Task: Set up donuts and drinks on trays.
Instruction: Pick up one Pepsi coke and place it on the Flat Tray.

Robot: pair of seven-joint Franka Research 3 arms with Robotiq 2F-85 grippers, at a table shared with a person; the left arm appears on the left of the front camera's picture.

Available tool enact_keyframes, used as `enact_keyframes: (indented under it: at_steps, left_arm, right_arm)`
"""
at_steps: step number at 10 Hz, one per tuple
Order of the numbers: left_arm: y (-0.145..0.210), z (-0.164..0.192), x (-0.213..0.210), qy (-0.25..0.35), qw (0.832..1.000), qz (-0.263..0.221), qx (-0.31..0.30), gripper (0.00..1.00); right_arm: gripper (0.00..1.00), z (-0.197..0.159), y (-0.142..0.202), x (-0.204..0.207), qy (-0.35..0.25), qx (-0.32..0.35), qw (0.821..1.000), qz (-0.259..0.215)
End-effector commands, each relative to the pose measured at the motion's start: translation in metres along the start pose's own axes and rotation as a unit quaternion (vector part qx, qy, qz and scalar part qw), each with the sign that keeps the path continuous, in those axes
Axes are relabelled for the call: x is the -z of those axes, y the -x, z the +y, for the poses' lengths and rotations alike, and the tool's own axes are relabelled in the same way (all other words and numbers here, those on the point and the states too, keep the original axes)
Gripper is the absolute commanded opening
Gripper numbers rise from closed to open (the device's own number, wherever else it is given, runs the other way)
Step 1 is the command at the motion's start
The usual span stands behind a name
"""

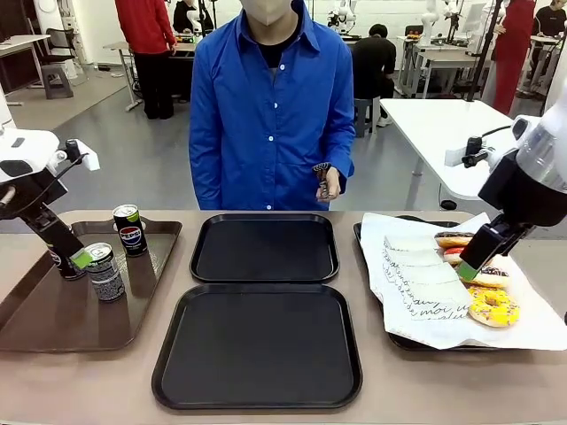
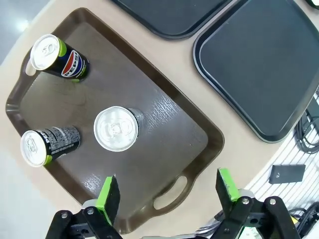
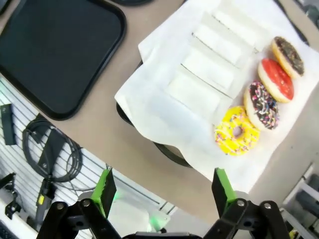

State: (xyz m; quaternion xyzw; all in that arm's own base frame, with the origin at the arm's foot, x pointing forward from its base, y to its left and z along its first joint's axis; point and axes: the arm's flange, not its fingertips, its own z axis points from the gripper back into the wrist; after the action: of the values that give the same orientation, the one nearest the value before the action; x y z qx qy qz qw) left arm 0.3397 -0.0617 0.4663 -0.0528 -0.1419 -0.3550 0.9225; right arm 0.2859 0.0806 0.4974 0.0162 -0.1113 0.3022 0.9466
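Nearest, two black trays [image 1: 257, 345] lie one behind the other at mid-table [image 1: 80, 381]. Three drink cans [image 2: 116, 129] stand on the brown tray [image 2: 164, 149] to the left, with the left claw [image 2: 168, 188] open above it. Four iced donuts [image 3: 237, 130] rest on white paper [image 3: 164, 114] at the right, with the right claw [image 3: 163, 186] open near them, holding nothing.

table [image 1: 80, 382]: near black tray [image 1: 257, 347], far black tray [image 1: 264, 250], brown tray [image 1: 53, 312], paper-lined tray [image 1: 358, 235]

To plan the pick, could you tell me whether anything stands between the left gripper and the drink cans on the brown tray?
Nothing visible does: the open left gripper hangs above the long brown plastic tray, its three slim silver-topped cans standing uncovered below.
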Motion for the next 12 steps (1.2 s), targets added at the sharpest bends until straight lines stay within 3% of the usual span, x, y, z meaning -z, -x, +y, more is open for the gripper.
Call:
enact_keyframes:
  at_steps: [1, 2, 3, 4, 5, 7, 8, 11, 12]
  left_arm:
    - [-0.005, 0.004, 0.01, 0.001, 1.0, -0.007, -0.002, 1.0]
    - [0.0, 0.0, 0.0, 0.0, 1.0, 0.0, 0.0, 1.0]
    - [0.0, 0.022, -0.009, 0.157, 0.979, -0.081, -0.097, 1.0]
    - [0.013, 0.04, -0.021, 0.29, 0.934, -0.13, -0.163, 1.0]
    - [0.025, 0.055, -0.03, 0.354, 0.903, -0.152, -0.189, 1.0]
    - [0.047, 0.09, -0.043, 0.436, 0.849, -0.176, -0.24, 1.0]
    - [0.056, 0.104, -0.042, 0.459, 0.831, -0.174, -0.26, 1.0]
    - [0.102, 0.156, -0.023, 0.509, 0.774, -0.176, -0.332, 1.0]
    - [0.115, 0.166, -0.022, 0.511, 0.769, -0.172, -0.344, 1.0]
  right_arm:
    - [1.0, 0.006, -0.015, 0.012, -0.011, -0.006, 1.0, -0.012]
    - [1.0, 0.0, 0.0, 0.0, 0.0, 0.0, 1.0, 0.0]
    - [1.0, -0.027, 0.0, -0.005, -0.145, 0.062, 0.987, -0.022]
    - [1.0, -0.065, 0.009, -0.009, -0.272, 0.133, 0.952, -0.044]
    - [1.0, -0.095, 0.02, -0.009, -0.349, 0.171, 0.919, -0.069]
    - [1.0, -0.145, 0.044, -0.002, -0.448, 0.24, 0.857, -0.09]
    - [1.0, -0.172, 0.057, 0.008, -0.482, 0.267, 0.831, -0.083]
    - [1.0, -0.225, 0.107, 0.023, -0.535, 0.311, 0.777, -0.111]
    - [1.0, -0.235, 0.125, 0.025, -0.533, 0.329, 0.769, -0.129]
